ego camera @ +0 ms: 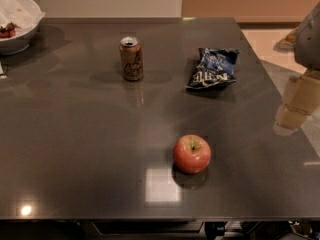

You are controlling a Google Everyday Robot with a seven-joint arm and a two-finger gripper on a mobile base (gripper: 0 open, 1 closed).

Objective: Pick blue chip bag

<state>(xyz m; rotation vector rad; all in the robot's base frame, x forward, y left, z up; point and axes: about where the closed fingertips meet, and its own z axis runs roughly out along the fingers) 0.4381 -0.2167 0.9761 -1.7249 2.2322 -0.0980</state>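
The blue chip bag [213, 68] lies flat on the dark table [90, 149] at the back right, crumpled, dark blue foil with white lettering. My gripper [292, 115] hangs at the right edge of the view, above the table's right side, to the right of the bag and nearer the front than it. It is well apart from the bag and holds nothing that I can see. The arm above it [309, 36] is partly cut off by the frame edge.
A bronze soda can [131, 58] stands upright left of the bag. A red apple [192, 153] sits nearer the front, below the bag. A white bowl [17, 21] with red pieces is at the back left corner. The table's right edge runs close to the gripper.
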